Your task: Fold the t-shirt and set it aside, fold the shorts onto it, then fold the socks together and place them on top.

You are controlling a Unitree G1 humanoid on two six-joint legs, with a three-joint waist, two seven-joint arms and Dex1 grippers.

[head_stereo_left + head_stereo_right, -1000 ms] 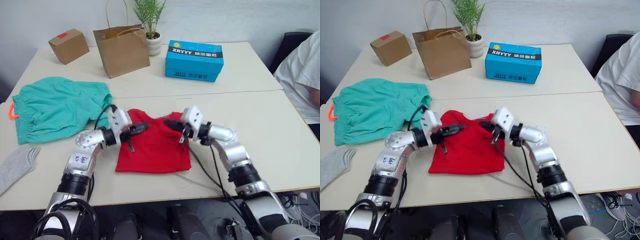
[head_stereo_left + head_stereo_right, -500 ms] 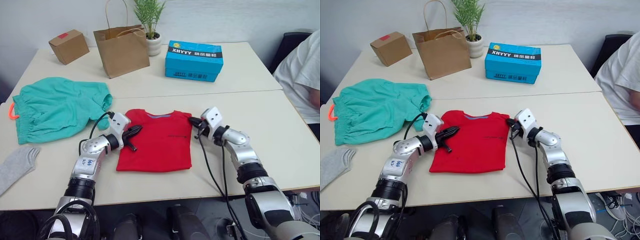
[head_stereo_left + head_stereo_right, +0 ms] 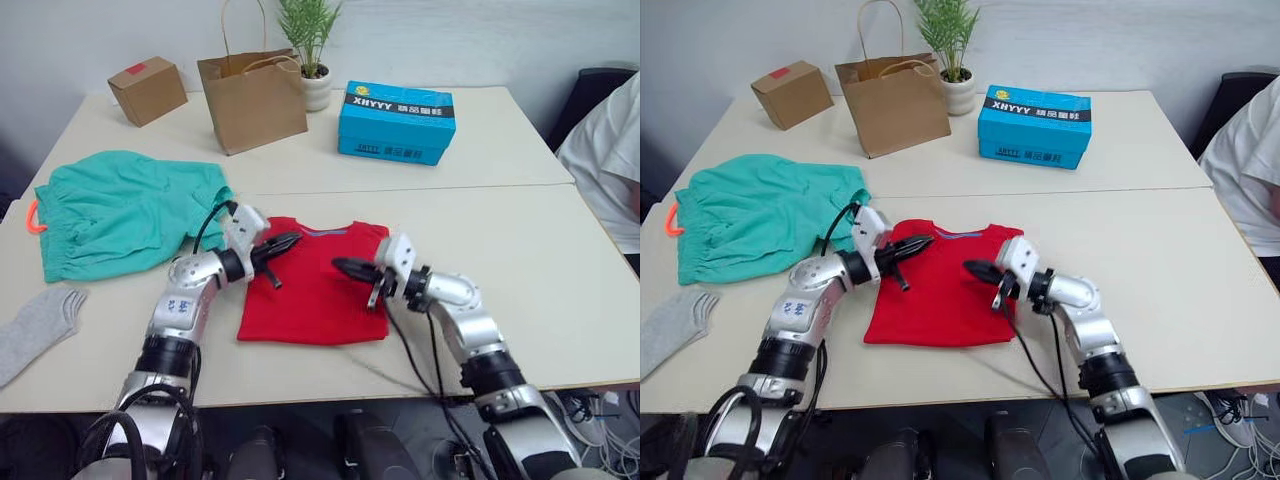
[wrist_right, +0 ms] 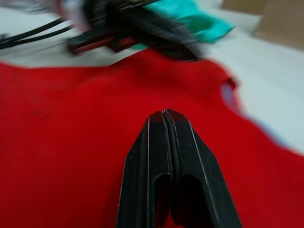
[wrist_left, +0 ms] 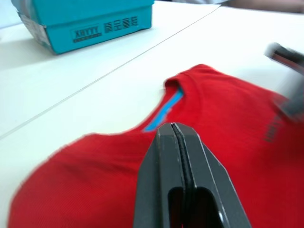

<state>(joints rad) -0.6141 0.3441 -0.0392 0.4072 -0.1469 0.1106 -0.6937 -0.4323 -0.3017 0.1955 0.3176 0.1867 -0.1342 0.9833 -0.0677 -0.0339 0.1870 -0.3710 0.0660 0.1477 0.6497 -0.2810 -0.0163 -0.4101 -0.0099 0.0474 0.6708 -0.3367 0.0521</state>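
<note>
The t-shirt (image 3: pixel 315 290) was plain bright red, with a thin blue band inside its collar. The shorts (image 3: pixel 125 210) were teal-green, and a bit of neon orange drawstring (image 3: pixel 32 215) showed at their edge. The sock (image 3: pixel 35 325) was light grey. Both the left gripper (image 3: pixel 285 243) and the right gripper (image 3: pixel 345 266) were black. The tabletop (image 3: pixel 520 240) was pale cream. The box (image 3: pixel 396 122) was bright blue with a dark band carrying white lettering. The paper bag (image 3: pixel 253 98) and the small carton (image 3: pixel 147 90) were brown, the carton bearing a red label. The plant (image 3: pixel 310 25) was green in a white pot.
</note>
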